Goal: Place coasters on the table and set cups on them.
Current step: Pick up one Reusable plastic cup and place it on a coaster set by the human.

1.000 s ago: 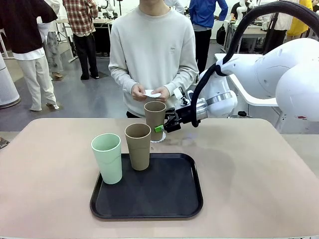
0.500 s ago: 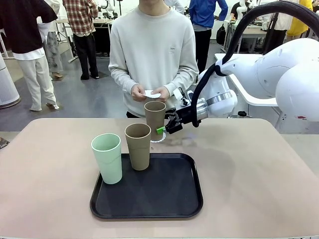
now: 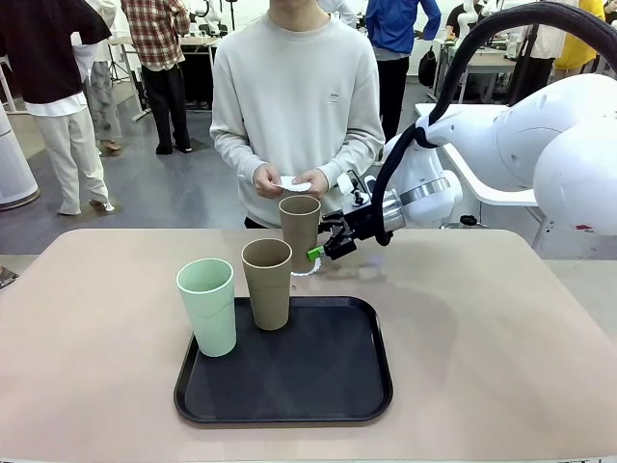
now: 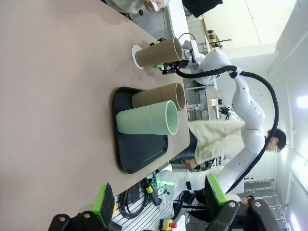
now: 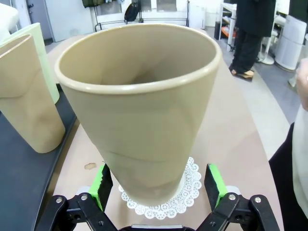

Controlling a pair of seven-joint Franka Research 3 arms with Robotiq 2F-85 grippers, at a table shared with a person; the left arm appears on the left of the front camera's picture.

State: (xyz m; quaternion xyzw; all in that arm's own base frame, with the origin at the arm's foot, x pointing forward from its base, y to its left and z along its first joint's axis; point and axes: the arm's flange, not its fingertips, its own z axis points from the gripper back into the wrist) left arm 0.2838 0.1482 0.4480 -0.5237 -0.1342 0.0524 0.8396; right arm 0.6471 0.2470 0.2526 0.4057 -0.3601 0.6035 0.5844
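A tan cup (image 3: 300, 230) stands upright on a white lacy coaster (image 3: 305, 271) on the beige table (image 3: 482, 318), just behind the tray. My right gripper (image 3: 319, 251) is open at the cup's lower right. In the right wrist view its green pads (image 5: 102, 183) flank the cup (image 5: 144, 115) base and the coaster (image 5: 166, 201) without gripping. A second tan cup (image 3: 267, 283) and a mint cup (image 3: 207, 307) stand on the black tray (image 3: 289, 376). The person's hands hold another white coaster (image 3: 294, 181). My left gripper (image 4: 159, 195) is open and empty, well away from the cups.
The person stands at the table's far edge, right behind the placed cup. The tray's right half is bare. Wide bare table lies left and right of the tray. My right arm reaches in from the right above the table.
My right gripper has opened off the tan cup and slid slightly back to the right. The cup stays standing on its coaster. The rest has not moved.
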